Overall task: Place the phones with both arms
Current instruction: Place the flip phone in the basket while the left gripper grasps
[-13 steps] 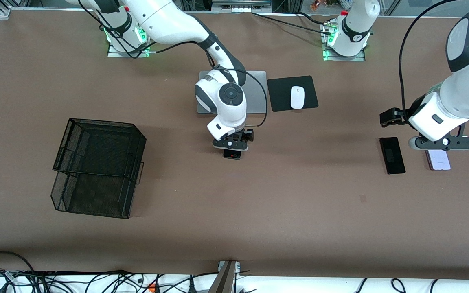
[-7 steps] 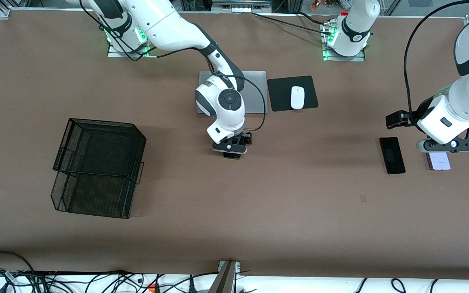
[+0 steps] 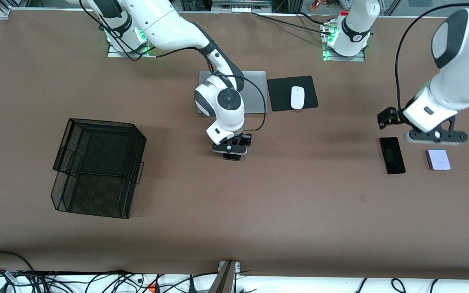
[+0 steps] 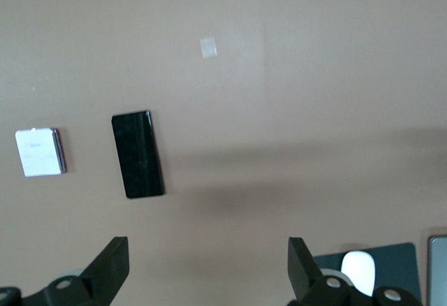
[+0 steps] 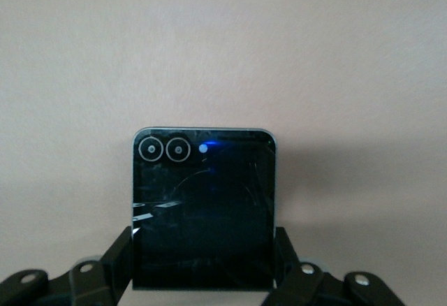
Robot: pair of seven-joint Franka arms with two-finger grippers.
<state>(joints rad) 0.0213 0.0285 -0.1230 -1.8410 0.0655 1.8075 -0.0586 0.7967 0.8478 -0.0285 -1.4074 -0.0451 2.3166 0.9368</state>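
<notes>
Nearest the front camera, toward the right arm's end of the brown tabletop, stands a black wire-mesh basket.

Toward the left arm's end lie two phones side by side but apart: the long slim black phone and, closer to that end of the tabletop, the squarish pale lilac phone, both flat on the surface with nothing touching them.

About as far from the camera, near the middle of the tabletop, the right end effector is down at the surface, its fingers pressed against the two side edges of the squarish black folded phone, which lies flat with its twin camera rings facing up. In the front view only a sliver of this phone shows under the wrist.

A little farther back, the left end effector hangs in the air over bare tabletop just past the two phones there; its fingers are spread wide and hold nothing.

Farther still sit a grey laptop, partly covered by the right arm, and beside it a black mouse pad carrying a white computer mouse.
</notes>
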